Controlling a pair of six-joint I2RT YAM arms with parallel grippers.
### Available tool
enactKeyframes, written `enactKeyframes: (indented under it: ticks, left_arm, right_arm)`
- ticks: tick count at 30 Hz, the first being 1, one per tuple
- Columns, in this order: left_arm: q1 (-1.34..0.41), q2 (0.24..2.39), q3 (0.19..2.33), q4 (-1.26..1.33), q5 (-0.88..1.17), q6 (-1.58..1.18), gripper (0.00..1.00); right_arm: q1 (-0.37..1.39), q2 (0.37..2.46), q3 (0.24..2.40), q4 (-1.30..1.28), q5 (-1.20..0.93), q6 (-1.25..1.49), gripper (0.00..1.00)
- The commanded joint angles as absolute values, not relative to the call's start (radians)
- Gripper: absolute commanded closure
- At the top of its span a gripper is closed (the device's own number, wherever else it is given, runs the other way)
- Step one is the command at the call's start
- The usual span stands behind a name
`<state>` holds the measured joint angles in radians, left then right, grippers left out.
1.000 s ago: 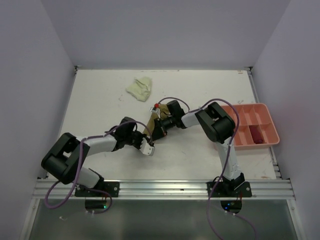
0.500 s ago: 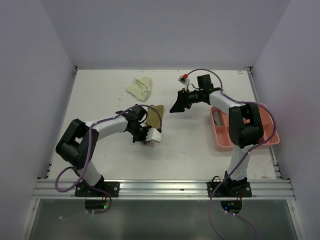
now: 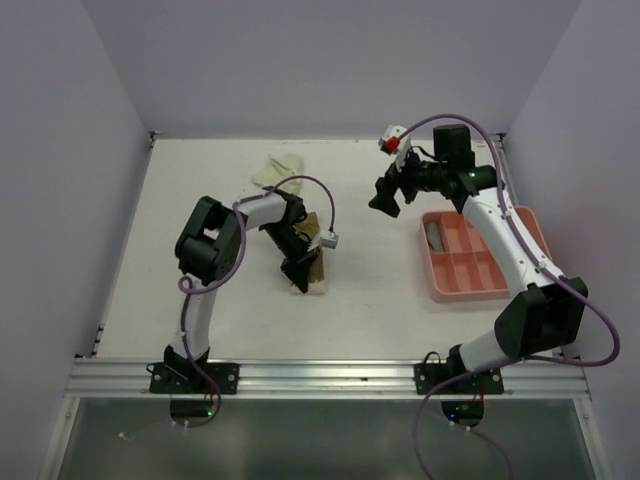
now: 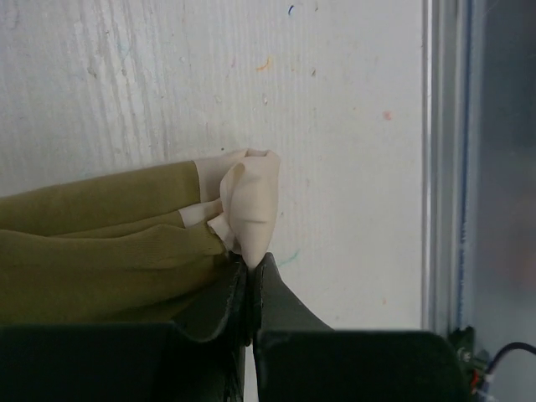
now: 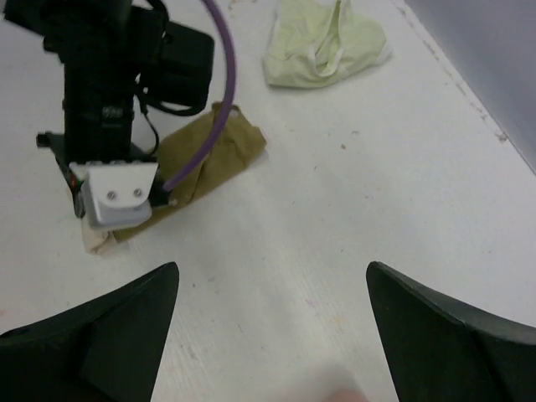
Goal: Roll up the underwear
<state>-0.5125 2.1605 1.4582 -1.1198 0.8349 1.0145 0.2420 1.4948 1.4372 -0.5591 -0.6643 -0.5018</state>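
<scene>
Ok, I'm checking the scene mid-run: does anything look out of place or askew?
The pale yellow-green underwear lies crumpled, unrolled, near the table's far edge. The olive-tan underwear is only loosely folded, its cream end pinched by the left end effector. Nothing looks spilled or damaged.

Both arms showed white links and black joint housings: left arm (image 3: 197, 320), right arm (image 3: 510, 240). A purple cable (image 5: 231, 84) ran along each. The right wrist carried a red connector (image 3: 391, 143). A grey plate (image 5: 117, 191) bore two screws. The right gripper (image 5: 270, 268) had black, wedge-shaped fingers (image 5: 92, 335).
</scene>
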Motion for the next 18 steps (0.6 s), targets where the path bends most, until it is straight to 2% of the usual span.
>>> enactKeyframes:
  ticks: [1,3,6,9,10,13,16,18]
  left_arm:
    - [-0.503,2.377,1.526,-1.236,0.787,1.083,1.0]
    - [-0.486,2.416,1.572,-1.293,0.811,1.101,1.0]
    - [-0.474,2.462,1.62,-1.31,0.808,1.1,1.0]
    - [-0.471,2.483,1.621,-1.312,0.793,1.103,1.0]
    - [-0.471,2.491,1.621,-1.313,0.787,1.101,1.0]
    - [-0.463,2.513,1.623,-1.313,0.785,1.104,1.0]
    - [-0.46,2.522,1.629,-1.312,0.778,1.098,1.0]
    - [-0.457,2.526,1.634,-1.309,0.773,1.095,1.0]
  right_arm:
    - [0.267,1.425,1.412,-0.773,-0.678,-0.708,0.01]
    - [0.343,1.321,1.335,-0.753,-0.646,-0.745,0.01]
    - [0.51,1.309,1.222,-0.763,-0.542,-0.75,0.05]
    - [0.667,1.339,1.149,-0.675,-0.476,-0.712,0.17]
    - [0.708,1.348,1.113,-0.645,-0.454,-0.695,0.25]
    - [0.843,1.411,1.056,-0.533,-0.394,-0.692,0.35]
    - [0.931,1.481,1.028,-0.422,-0.341,-0.699,0.42]
    - [0.972,1.518,1.023,-0.352,-0.322,-0.703,0.42]
